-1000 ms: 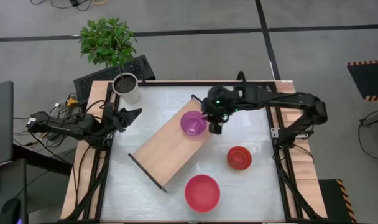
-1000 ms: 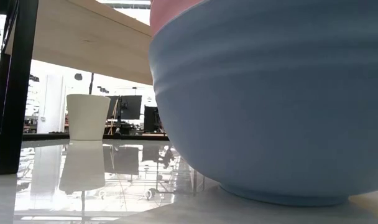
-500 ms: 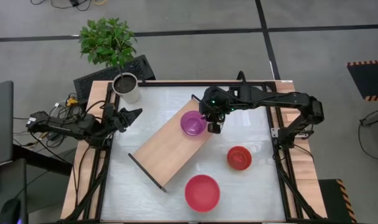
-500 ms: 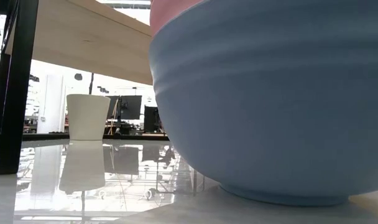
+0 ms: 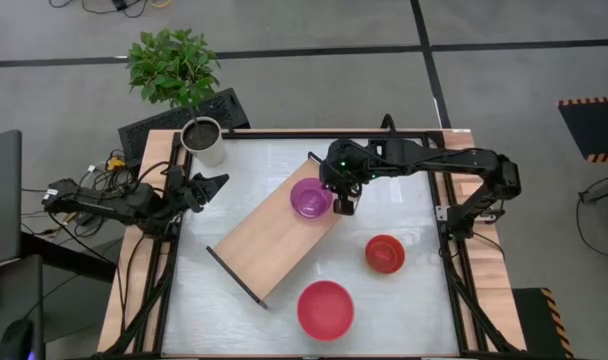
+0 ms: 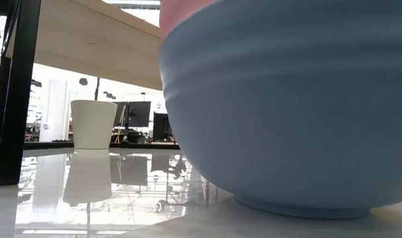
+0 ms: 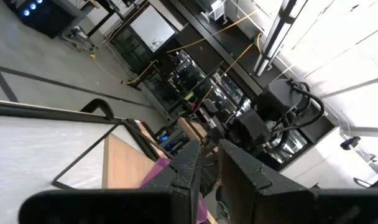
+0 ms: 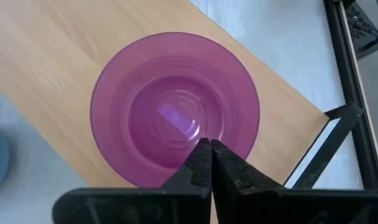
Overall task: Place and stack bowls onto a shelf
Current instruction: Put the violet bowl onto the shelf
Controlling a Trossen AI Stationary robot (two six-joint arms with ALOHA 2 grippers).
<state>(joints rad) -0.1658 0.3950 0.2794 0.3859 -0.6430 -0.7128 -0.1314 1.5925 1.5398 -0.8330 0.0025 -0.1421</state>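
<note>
The shelf (image 5: 274, 232), a light wooden board with black end frames, lies slantwise on the table. A small purple bowl (image 5: 311, 198) stands upright on the board near its far end and fills the right wrist view (image 8: 175, 109). My right gripper (image 5: 345, 206) is shut and hovers at the bowl's right rim (image 8: 209, 146); whether it touches the bowl cannot be told. A small red bowl (image 5: 384, 253) and a larger red bowl (image 5: 325, 309) stand on the table. My left gripper (image 5: 218, 183) waits at the table's left edge, its fingers a little apart (image 7: 209, 163).
A white plant pot (image 5: 203, 141) stands at the far left corner. In the low view a blue bowl with a pink one inside it (image 6: 287, 106) fills the right side, close to the camera. Bare tabletop lies to the right of the shelf and along the near left.
My right arm has drifted slightly toward the table's left, nearer the purple bowl. The bowl stays where it was on the board.
</note>
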